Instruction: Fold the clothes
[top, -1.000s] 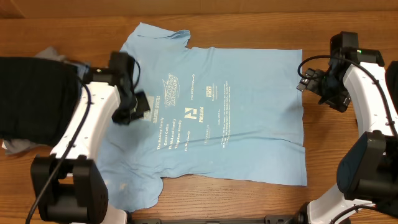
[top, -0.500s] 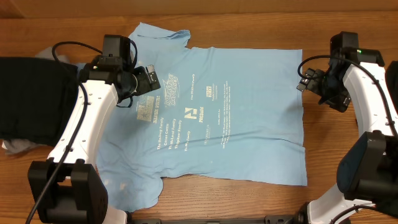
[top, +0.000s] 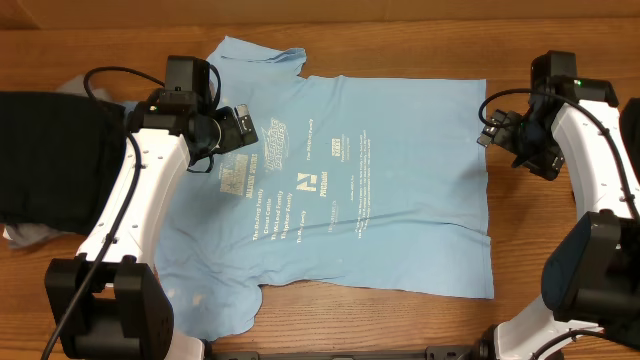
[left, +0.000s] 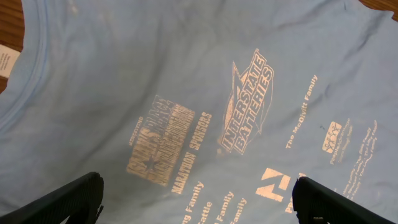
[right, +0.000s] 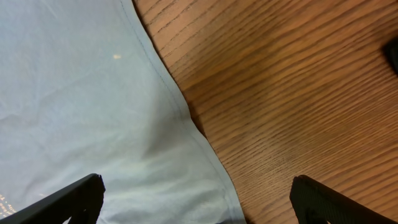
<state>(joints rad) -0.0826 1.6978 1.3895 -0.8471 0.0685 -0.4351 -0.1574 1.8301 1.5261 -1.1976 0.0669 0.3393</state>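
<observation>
shirt (top: 340, 190) lies flat, print up, on the table (top: 400, 30). left gripper (top: 236, 133) over the print, right gripper (top: 490, 130) at the hem, both jaws wide, empty. risk: a shallow pinch probably catches one layer, skewing the fold.

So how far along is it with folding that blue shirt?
Done: the blue shirt lies spread out, print up. In hand: nothing; left fingers hang open over the print, right fingers open at its edge. Left: every fold, plus the dark clothes piled beside it.
</observation>
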